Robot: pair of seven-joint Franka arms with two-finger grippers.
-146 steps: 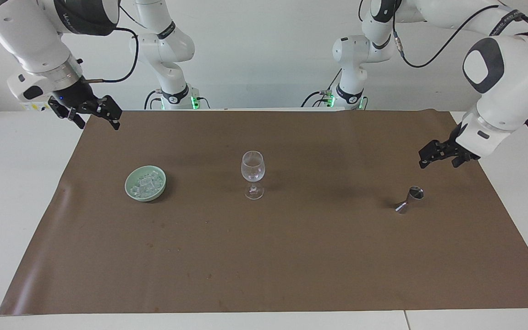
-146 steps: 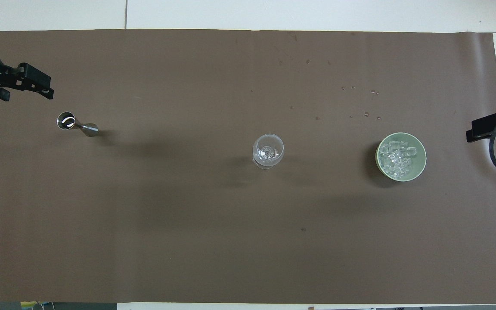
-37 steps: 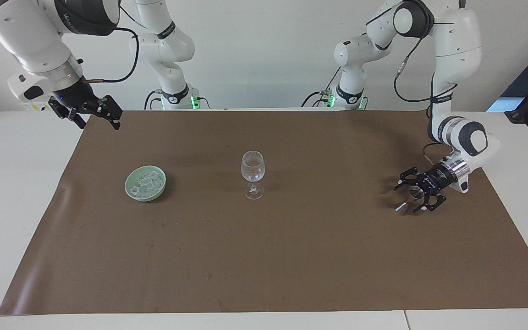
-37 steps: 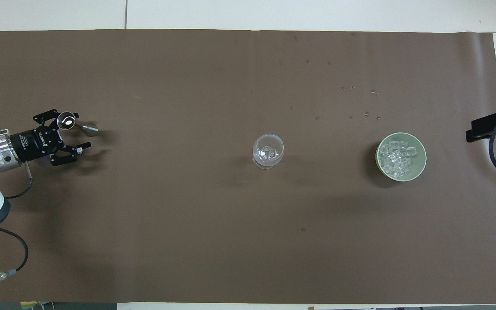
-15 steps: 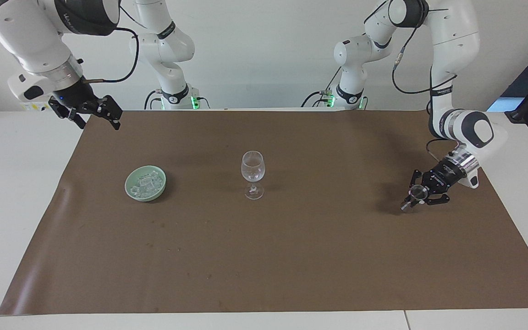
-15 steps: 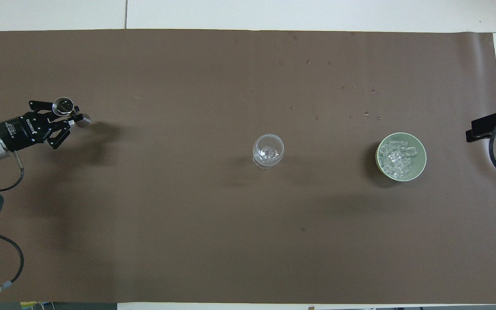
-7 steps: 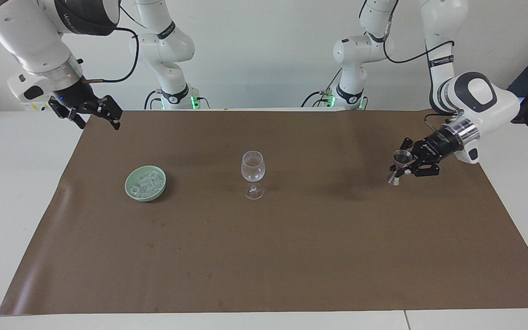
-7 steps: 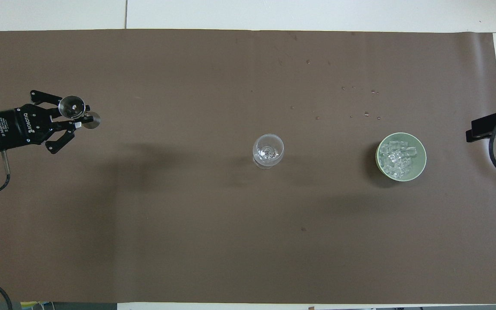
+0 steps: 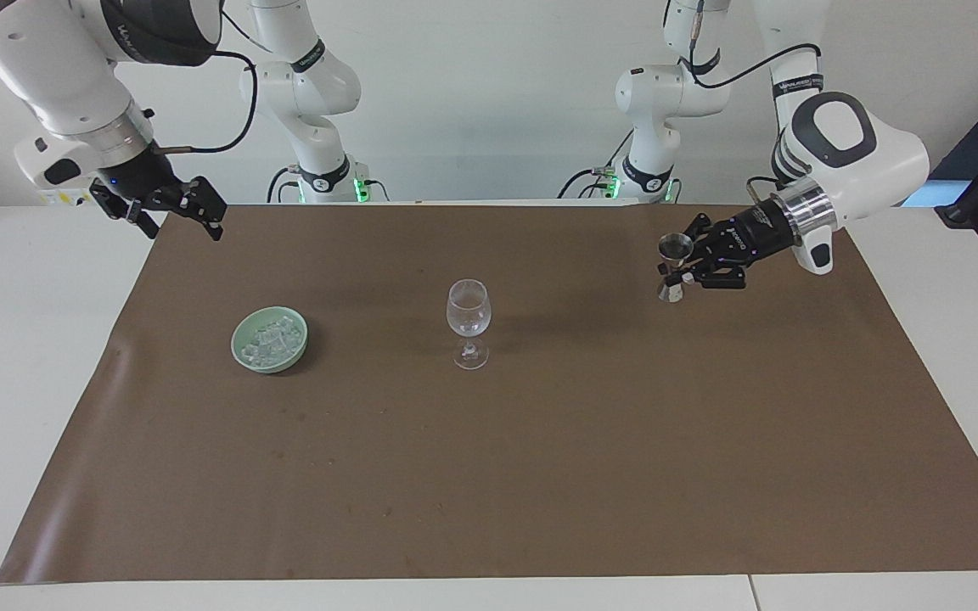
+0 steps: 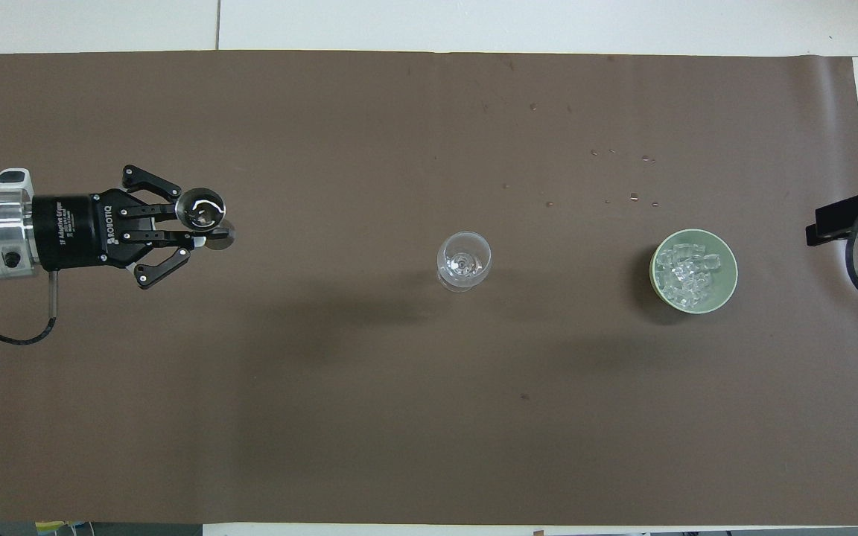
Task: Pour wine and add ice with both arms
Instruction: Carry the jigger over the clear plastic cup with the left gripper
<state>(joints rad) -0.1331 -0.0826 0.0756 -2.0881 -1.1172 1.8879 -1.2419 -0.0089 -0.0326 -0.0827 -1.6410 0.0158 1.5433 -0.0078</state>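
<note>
Left gripper (image 10: 202,229) is clamped on a small steel jigger (image 10: 204,211), held upright in the air over the brown mat (image 9: 540,475) toward the left arm's end; right gripper (image 9: 188,208) waits w/ fingers spread, holding nothing, over the mat edge at the right arm's end. Mat covers most of a white table (image 9: 22,339); plain white wall at the robots' end. Empty wine glass (image 9: 468,322) stands mid-mat. Ice (image 10: 686,274): small clear glinting cubes heaped in a pale green bowl (image 10: 727,260), toward the right arm's end, well apart from both grippers. A few droplets (image 10: 634,197) lie on the mat just farther from the robots than the bowl.
</note>
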